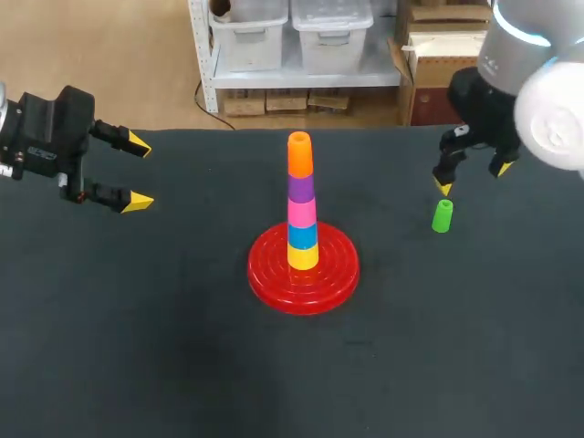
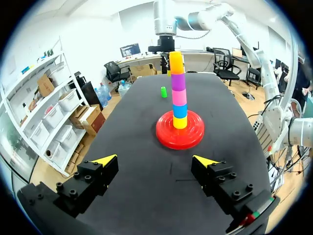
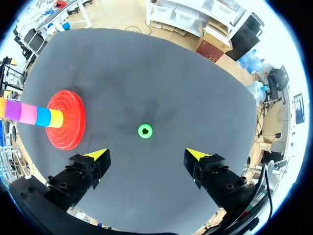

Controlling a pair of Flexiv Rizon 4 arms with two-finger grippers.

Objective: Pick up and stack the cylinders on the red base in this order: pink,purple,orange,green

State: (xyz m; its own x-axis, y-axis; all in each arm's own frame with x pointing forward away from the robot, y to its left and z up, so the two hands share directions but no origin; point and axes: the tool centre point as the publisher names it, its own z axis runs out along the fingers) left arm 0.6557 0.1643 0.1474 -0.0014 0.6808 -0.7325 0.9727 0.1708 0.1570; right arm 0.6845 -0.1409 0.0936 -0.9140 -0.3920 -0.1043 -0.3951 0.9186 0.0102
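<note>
At the table's [image 1: 137, 319] left edge, the left gripper [image 1: 139, 172] hovers with its fingers spread and nothing between them, pointing towards the base [image 1: 274, 278]. The red base sits mid-table and carries a stack: yellow [image 1: 303, 257], blue [image 1: 303, 235], pink [image 1: 302, 212], purple [image 1: 301, 188], and orange [image 1: 299, 153] on top. The green cylinder [image 1: 442, 216] stands upright on the table, well to the right of the base. The right gripper [image 1: 473, 178] hangs above it, released and apart from it.
</note>
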